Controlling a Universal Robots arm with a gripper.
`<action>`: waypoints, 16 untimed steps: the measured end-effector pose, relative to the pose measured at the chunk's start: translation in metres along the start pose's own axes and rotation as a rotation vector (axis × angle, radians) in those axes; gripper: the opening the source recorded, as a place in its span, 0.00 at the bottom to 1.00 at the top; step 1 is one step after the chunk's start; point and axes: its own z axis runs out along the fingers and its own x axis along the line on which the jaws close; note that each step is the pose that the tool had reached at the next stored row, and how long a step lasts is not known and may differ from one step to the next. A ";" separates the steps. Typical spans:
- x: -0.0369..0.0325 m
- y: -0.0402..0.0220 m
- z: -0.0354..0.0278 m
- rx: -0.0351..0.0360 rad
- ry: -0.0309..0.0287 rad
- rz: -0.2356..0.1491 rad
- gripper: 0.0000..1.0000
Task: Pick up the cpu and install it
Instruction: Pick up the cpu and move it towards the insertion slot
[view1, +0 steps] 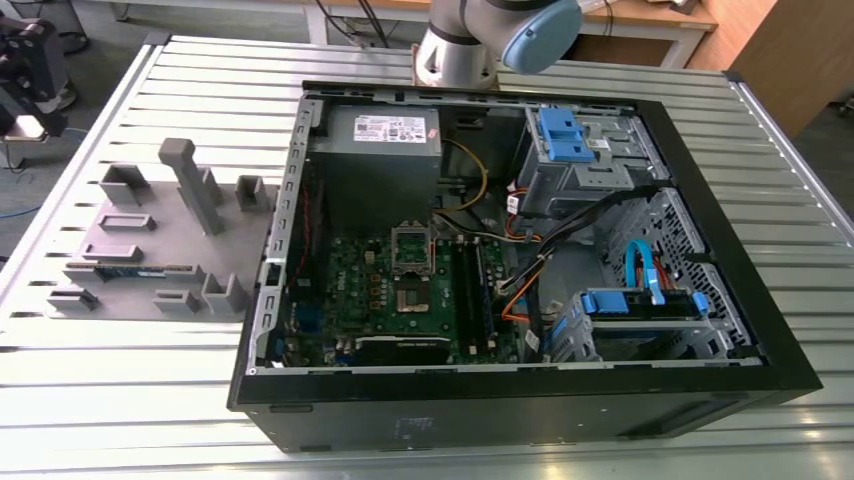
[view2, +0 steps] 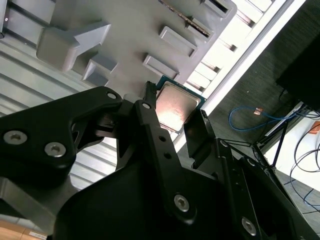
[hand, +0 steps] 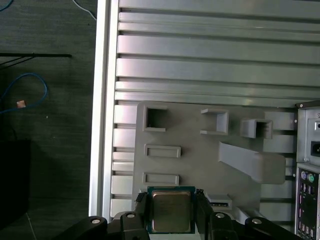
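My pincer is closed on the cpu, one finger against each of two opposite edges. The shiny lid faces my wrist cameras, I judge so that the underside goes untouched. I hold it above the grey fixture on the desk, beside the open computer case.

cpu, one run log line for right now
object: small flat square silver-topped cpu | state: clamped between jaws | position: above grey plastic fixture tray

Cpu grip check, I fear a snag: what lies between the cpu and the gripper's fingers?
Nothing: in both wrist views the gripper has its fingers flush against the cpu.
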 end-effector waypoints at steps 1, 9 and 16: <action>-0.0002 0.0000 0.0000 0.0000 0.0000 0.000 0.47; -0.0023 -0.0001 0.0001 0.0000 0.0000 0.000 0.47; -0.0038 -0.0001 0.0001 0.0000 0.0000 0.000 0.47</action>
